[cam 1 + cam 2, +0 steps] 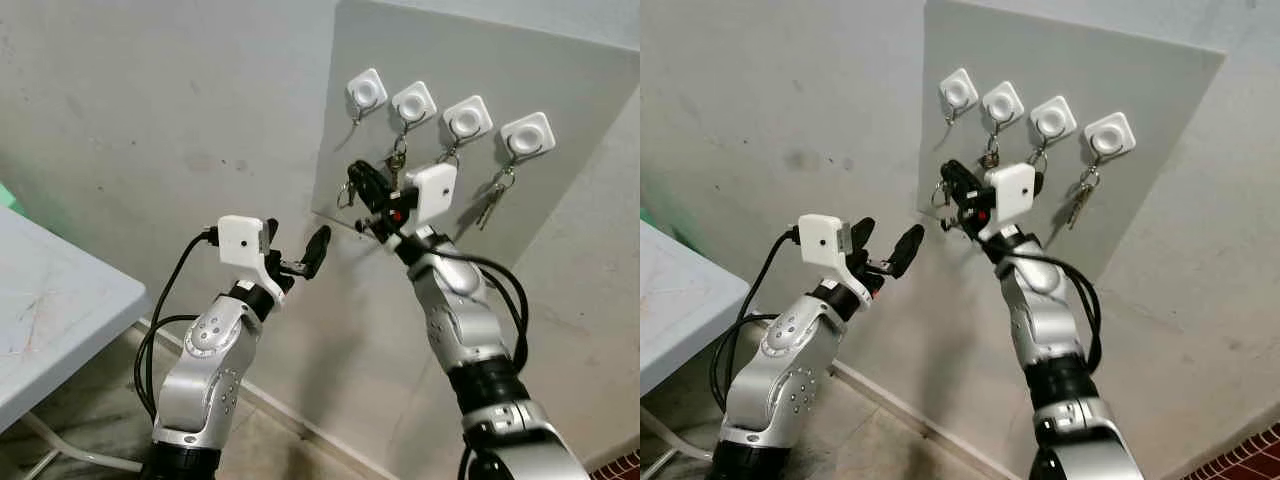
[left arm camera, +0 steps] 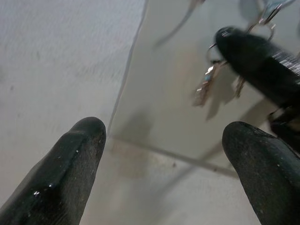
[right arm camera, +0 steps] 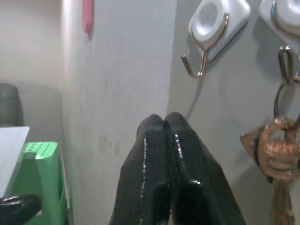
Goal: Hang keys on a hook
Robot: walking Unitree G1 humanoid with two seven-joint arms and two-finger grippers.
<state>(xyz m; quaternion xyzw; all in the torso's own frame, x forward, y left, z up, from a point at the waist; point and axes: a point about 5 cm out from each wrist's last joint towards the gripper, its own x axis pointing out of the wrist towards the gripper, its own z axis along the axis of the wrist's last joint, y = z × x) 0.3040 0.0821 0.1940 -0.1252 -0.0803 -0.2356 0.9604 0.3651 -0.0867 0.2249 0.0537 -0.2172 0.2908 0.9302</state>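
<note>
One set of keys point(image 2: 205, 84) hung from your right gripper point(image 3: 163, 119), whose two fingers were clenched on its ring, just below and beside the empty first hook point(image 1: 367, 92). The board point(image 1: 570, 70) carried four hooks. The second point(image 1: 413, 103), third point(image 1: 467, 120) and fourth point(image 1: 527, 137) each bore a key ring. Your left gripper point(image 2: 161, 131) stood released, fingers apart, near the board's lower corner.

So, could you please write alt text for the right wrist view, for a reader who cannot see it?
The right gripper, its two black fingers pressed together, points up at a grey board just below an empty metal hook on a white mount. Beside it, a bunch of keys hangs from the next hook. A green stool stands far off.
</note>
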